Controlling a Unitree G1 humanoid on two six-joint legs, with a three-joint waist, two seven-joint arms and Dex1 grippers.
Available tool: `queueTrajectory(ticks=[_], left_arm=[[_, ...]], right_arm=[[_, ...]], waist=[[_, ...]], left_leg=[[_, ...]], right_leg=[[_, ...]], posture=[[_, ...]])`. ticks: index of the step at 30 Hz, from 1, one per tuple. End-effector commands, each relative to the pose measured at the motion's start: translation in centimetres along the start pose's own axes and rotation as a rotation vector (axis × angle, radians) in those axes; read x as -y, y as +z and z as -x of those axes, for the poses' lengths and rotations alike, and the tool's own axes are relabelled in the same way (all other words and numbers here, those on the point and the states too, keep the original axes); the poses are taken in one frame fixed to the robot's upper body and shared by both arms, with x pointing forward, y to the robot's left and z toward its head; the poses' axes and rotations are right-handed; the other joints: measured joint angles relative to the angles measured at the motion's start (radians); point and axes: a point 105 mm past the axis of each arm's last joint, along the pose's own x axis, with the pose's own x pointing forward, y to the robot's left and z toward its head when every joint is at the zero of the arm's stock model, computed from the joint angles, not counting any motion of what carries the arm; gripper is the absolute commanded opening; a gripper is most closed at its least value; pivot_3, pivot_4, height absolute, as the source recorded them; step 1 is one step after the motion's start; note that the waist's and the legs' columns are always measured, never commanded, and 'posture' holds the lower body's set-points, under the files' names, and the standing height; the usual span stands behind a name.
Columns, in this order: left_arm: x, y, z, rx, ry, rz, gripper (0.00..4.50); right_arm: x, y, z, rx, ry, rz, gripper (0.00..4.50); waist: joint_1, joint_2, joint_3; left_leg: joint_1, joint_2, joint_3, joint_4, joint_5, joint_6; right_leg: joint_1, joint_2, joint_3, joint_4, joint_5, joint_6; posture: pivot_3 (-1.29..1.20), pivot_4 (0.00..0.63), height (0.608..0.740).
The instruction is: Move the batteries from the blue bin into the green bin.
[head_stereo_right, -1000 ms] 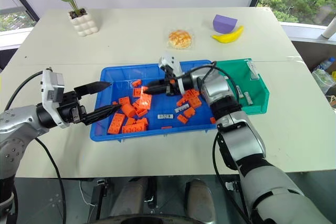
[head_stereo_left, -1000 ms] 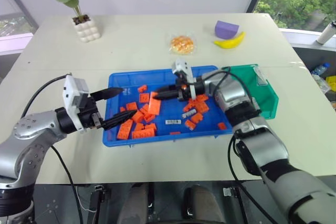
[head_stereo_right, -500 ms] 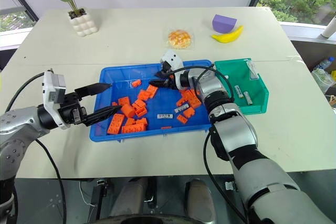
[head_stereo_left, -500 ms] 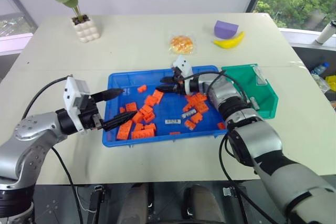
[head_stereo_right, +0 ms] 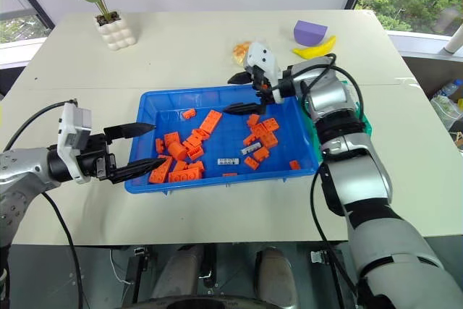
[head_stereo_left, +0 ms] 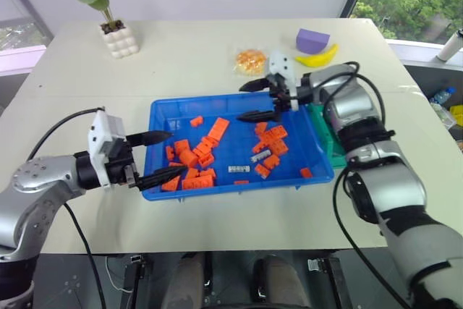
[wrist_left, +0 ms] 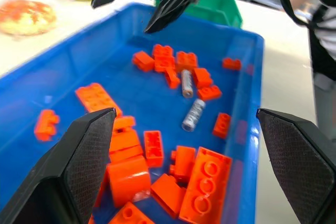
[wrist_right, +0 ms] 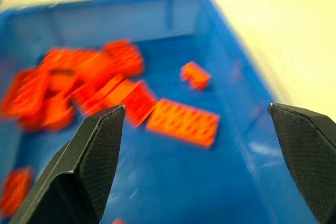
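In the head views, the right gripper point(head_stereo_left: 259, 99) hovers with fingers spread and empty over the far edge of the large shallow bright-blue plastic bin point(head_stereo_left: 163, 195), while two small silver-grey cylinder batteries point(head_stereo_left: 261, 155) lie among orange toy bricks point(head_stereo_left: 197, 155) toward its 4 o'clock side. The small dark-green plastic bin point(head_stereo_left: 334, 151) at 3 o'clock is mostly hidden by the arm, so its contents cannot be judged. In the left wrist view, the left gripper point(wrist_left: 197, 169) waits at the bin's 9 o'clock rim, fingers spread and empty; at least those two batteries remain to move.

Orange bricks point(head_stereo_left: 195, 158), plant point(head_stereo_left: 108, 5), banana point(head_stereo_left: 317, 57)
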Motion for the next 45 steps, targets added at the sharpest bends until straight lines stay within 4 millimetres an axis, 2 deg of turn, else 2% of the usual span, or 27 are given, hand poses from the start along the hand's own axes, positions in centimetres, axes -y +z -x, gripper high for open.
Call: queueTrajectory(ticks=[1,9,17,24,27,34,38,41,45], left_arm=[[0.0,0.6,-0.1,0.005,-0.011,-0.052,4.50],[0.1,0.5,-0.4,-0.008,-0.024,-0.075,4.50],[0.0,0.8,-0.4,-0.012,-0.020,-0.094,4.50],[-0.1,1.1,-0.5,0.002,-0.008,-0.100,4.50],[-0.1,1.2,-0.5,0.008,-0.001,-0.101,4.50],[-0.2,1.3,-0.4,0.013,0.012,-0.102,4.50],[-0.2,1.3,-0.4,0.016,0.014,-0.102,4.50],[-0.3,1.3,-0.5,0.018,0.009,-0.099,4.50],[-0.2,1.3,-0.7,0.028,-0.017,-0.088,4.50]], right_arm=[[-1.8,0.2,0.2,-0.027,0.063,0.074,4.47],[-5.1,-1.6,-1.2,-0.063,0.118,0.074,4.47],[-6.5,-3.2,-3.2,-0.117,0.164,0.092,4.47],[-6.7,-5.1,-4.6,-0.204,0.206,0.137,4.47],[-6.9,-5.6,-4.8,-0.223,0.230,0.144,3.61],[-6.6,-5.4,-4.9,-0.224,0.234,0.165,0.06],[-6.2,-4.7,-5.0,-0.203,0.210,0.181,0.06],[-5.6,-3.2,-5.1,-0.164,0.178,0.200,0.06],[-3.5,1.7,-4.3,-0.047,0.089,0.199,0.06]], waist=[[0.000,0.000,0.000],[0.002,0.000,0.000],[0.004,0.000,0.000],[0.004,0.000,0.000],[0.003,0.000,0.000],[0.003,0.000,0.000],[0.003,0.000,0.000],[0.003,0.000,0.000],[0.003,0.000,0.000]], left_leg=[[0.000,0.000,0.000,0.000,0.000,0.000],[0.000,0.000,0.000,0.000,0.000,0.000],[0.000,0.000,0.000,0.001,0.000,0.000],[0.000,0.000,0.000,0.001,0.000,0.000],[0.000,0.000,0.000,0.001,0.000,0.000],[0.000,0.000,0.000,0.002,0.000,0.000],[0.000,0.000,0.000,0.002,0.000,0.000],[0.000,0.000,0.000,0.002,0.000,0.000],[0.000,0.000,0.000,0.002,0.000,0.000]], right_leg=[[0.000,0.000,0.000,0.000,0.000,0.000],[0.000,0.000,0.000,0.000,0.000,0.000],[0.000,0.000,0.000,0.000,0.000,0.000],[0.000,0.000,0.000,0.000,0.000,0.000],[0.001,0.000,0.000,0.000,0.000,0.000],[0.001,0.000,0.000,0.000,0.000,0.000],[0.001,0.000,0.000,0.000,0.000,0.000],[0.001,0.000,0.000,0.000,0.000,0.000],[0.000,0.000,0.000,0.000,0.000,0.000]], posture=[[0.00,0.150,0.739],[0.00,0.150,0.739],[0.00,0.150,0.739],[0.00,0.150,0.739],[0.00,0.150,0.739],[0.00,0.150,0.739],[0.00,0.150,0.739],[0.00,0.150,0.739],[0.00,0.150,0.739]])
